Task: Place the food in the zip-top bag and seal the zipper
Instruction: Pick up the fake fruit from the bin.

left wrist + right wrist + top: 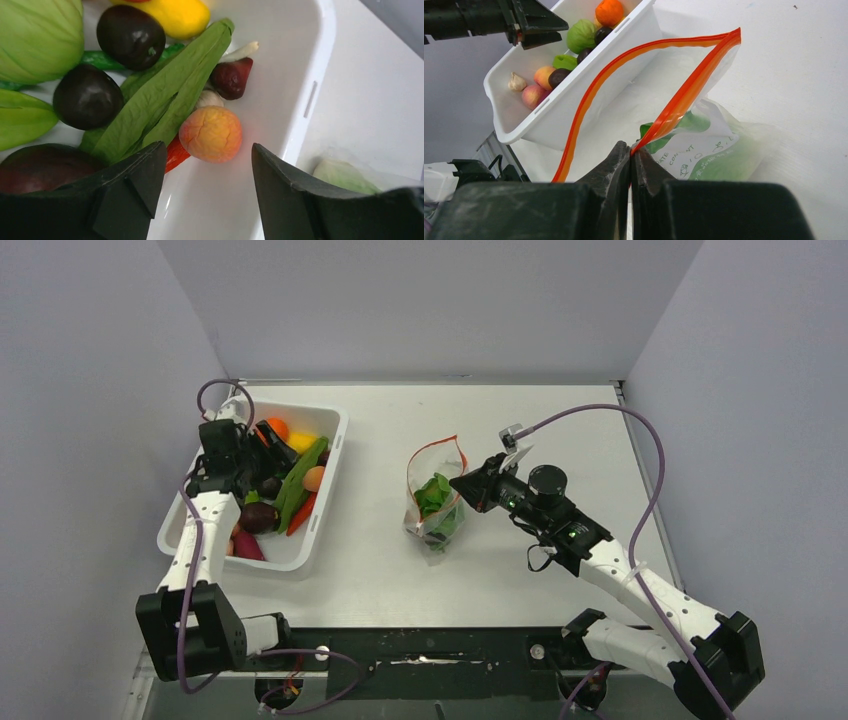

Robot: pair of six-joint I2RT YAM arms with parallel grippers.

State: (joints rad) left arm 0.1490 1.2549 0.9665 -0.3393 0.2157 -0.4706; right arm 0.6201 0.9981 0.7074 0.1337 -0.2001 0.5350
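Your left gripper hangs over the white rectangular plastic bin on the left side of the table, fingers spread wide with nothing between them. Look straight ahead of the gap: the round orange-pink toy peach lies just beyond the fingertips and centred between them, close to the bin's right wall. It is round, so there's no long axis to line up with. The long green lettuce leaf runs diagonally just to its left, and the dark plums sit further off. This arm is clearly the nearer one to the food. It reaches forward from the near left corner, and its wrist tips down into the bin. Over on your right, the right gripper is clamped on the thin red-orange zipper strip, pinching one lip and holding the mouth wide open. The small clear crinkly zip-top bag sits near the table's centre, well right of the bin, with a green leafy piece inside. That arm stretches low and diagonally from the near right corner. My read: the peach is next, a short drop and a squeeze.
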